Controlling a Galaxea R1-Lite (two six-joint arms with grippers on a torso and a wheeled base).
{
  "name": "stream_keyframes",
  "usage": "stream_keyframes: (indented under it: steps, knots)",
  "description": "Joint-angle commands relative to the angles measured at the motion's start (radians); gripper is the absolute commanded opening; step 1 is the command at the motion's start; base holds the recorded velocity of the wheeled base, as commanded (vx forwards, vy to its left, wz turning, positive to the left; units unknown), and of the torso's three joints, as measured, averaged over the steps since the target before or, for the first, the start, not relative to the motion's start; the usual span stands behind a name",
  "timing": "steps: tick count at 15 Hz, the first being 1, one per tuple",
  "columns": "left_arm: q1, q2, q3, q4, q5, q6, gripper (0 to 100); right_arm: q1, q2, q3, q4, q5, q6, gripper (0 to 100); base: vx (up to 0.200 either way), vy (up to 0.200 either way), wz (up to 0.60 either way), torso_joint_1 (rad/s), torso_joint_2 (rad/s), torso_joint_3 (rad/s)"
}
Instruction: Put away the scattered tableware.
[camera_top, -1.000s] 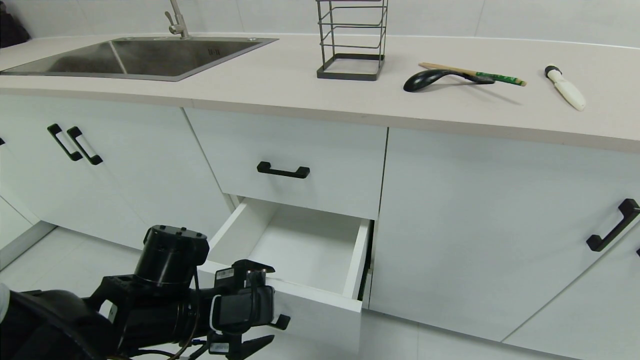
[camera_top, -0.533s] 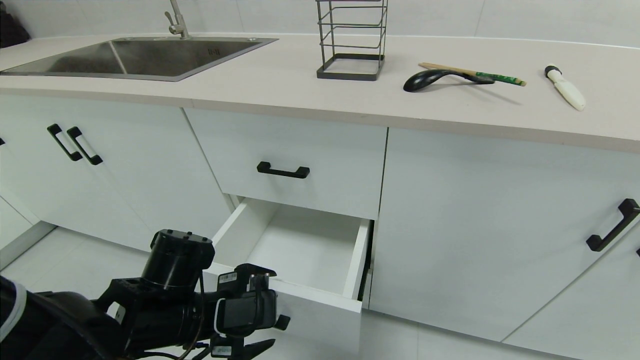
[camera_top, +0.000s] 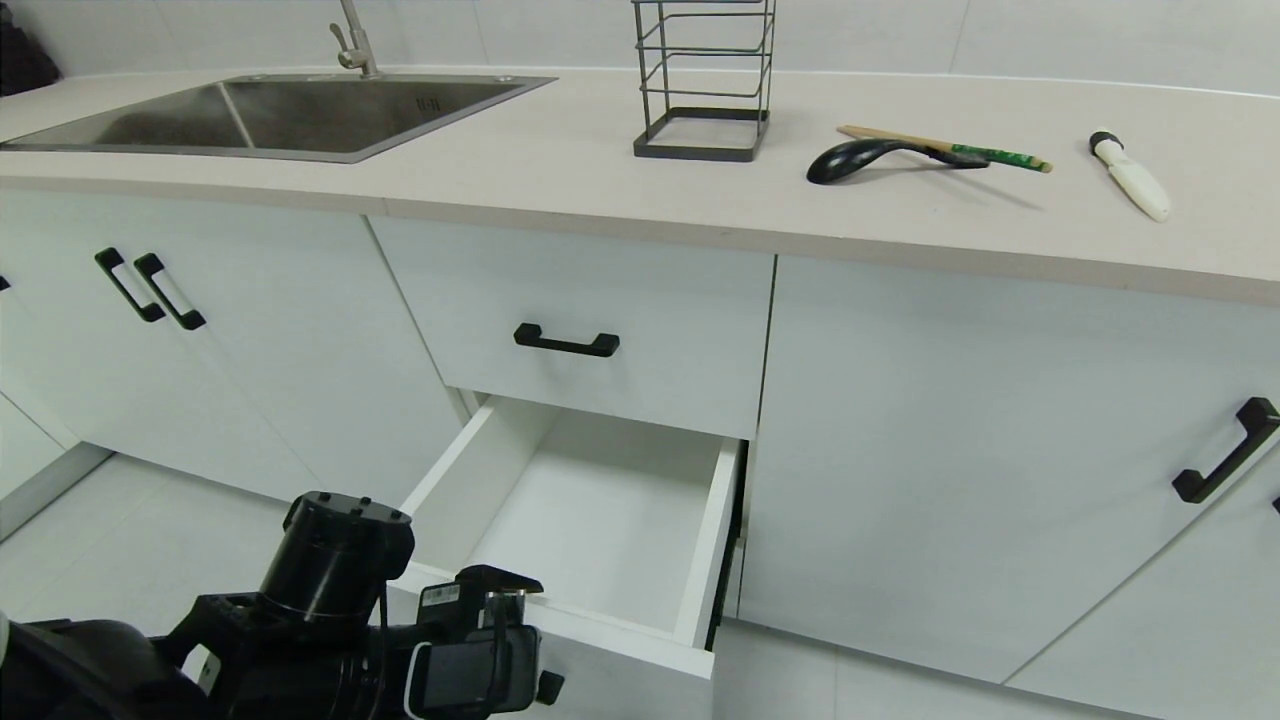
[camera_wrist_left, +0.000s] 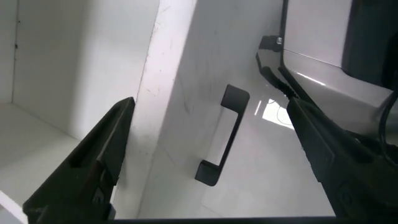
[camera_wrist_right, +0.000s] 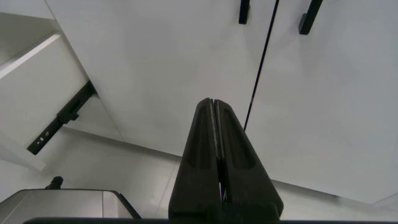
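White drawer (camera_top: 590, 510), the lower one, has slid further out of the cabinet over the last second, and the left arm (camera_top: 330, 600) has drawn back and sunk lower with it. I'd say the opening step is about done: there is now a wide bare box to drop things into, and nothing has gone in yet.

The tableware all lies up on the desk, well away from the drawer: a black spoon (camera_top: 860, 158) touching a pair of chopsticks (camera_top: 945, 148), and a white-handled tool (camera_top: 1130, 180) off to their right. A wire rack (camera_top: 705, 80) stands between them and the sink (camera_top: 270, 110).

The left jaws are spread wide, one on either side of the drawer's black handle (camera_wrist_left: 221, 140) and apparently clear of it, so released and holding nothing. The right jaws are pressed tight together, empty, hanging low before the cabinet doors (camera_wrist_right: 186, 62).
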Motion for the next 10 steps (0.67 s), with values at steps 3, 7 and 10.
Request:
stream_keyframes:
  steps: [3,7,10]
  knots:
    - [0.0,-0.001,-0.007,-0.014,0.0,-0.02,100,0.0,0.001,0.0,0.0,0.0,-0.001,0,0.0,0.0,0.0,0.0,0.0,0.0]
    - [-0.003,-0.03,-0.038,-0.019,-0.03,-0.063,100,0.0,0.001,0.0,0.0,0.0,-0.001,0,0.0,0.0,0.0,0.0,0.0,0.0]
    - [-0.089,-0.112,-0.135,-0.016,-0.064,-0.262,100,0.0,0.001,0.0,0.0,0.0,-0.001,0,0.0,0.0,0.0,0.0,0.0,0.0]
